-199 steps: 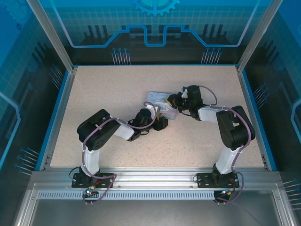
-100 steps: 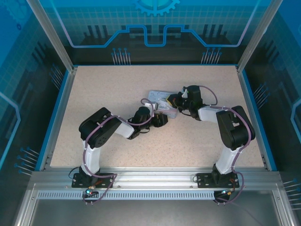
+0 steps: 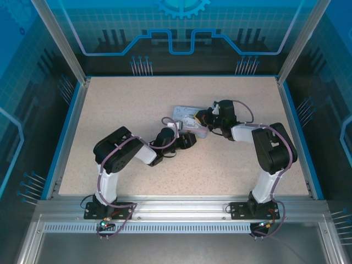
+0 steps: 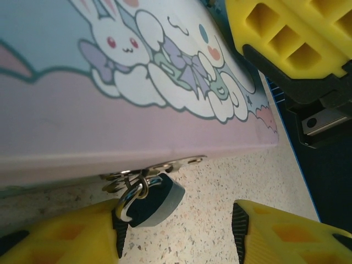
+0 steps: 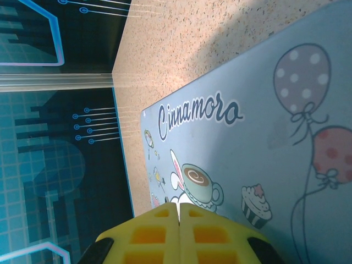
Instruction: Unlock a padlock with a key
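Two end effectors meet at a pastel-blue cartoon-print tin point(image 3: 185, 114), which lies a little toward 1 o'clock from the middle of the bench point(image 3: 126, 104). The left end effector point(image 4: 177, 220) sits at the tin's 7 o'clock corner with its jaws apart. The padlock point(image 4: 159, 199) hangs from the tin's hasp point(image 4: 170, 163) between those jaws. In the left wrist view its dark body is close against the finger at 8 o'clock and well clear of the other. The right end effector point(image 5: 179, 220), at the tin's 3 o'clock side, has its yellow fingers pressed flat together over the printed lid.
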